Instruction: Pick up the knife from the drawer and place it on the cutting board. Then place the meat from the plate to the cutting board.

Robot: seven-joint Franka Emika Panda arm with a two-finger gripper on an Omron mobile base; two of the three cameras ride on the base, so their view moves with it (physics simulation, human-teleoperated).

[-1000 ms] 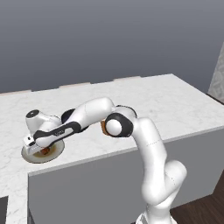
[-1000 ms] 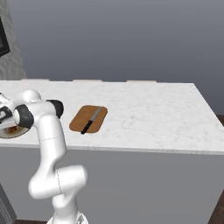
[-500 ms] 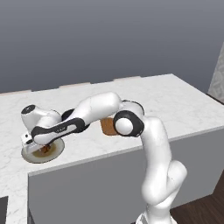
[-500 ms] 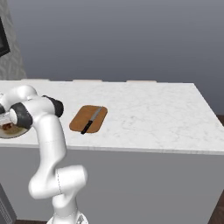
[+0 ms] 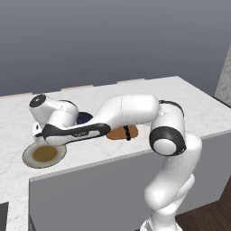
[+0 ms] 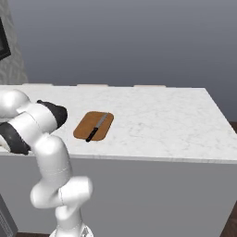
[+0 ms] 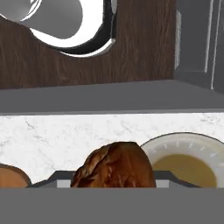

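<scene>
My tool (image 7: 113, 186), clamped on the meat (image 7: 114, 165), has lifted off the plate (image 7: 186, 157); the cutting board (image 6: 94, 125) comes next.

Base views flanking, perhaps overlapping counter (image 6: 152, 120)

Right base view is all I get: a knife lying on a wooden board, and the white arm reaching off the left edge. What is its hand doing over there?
Observer: The hand view shows the gripper closed on the meat, a reddish-brown lump between its fingers, raised off the counter.
Operator: Is there a dish near it?
Observer: Yes. In the left base view the plate sits on the counter just below the hand, and its brownish centre is bare.
Operator: Anything else close by?
Observer: A dark bowl peeks out behind the arm, on the counter beyond the plate.
</scene>
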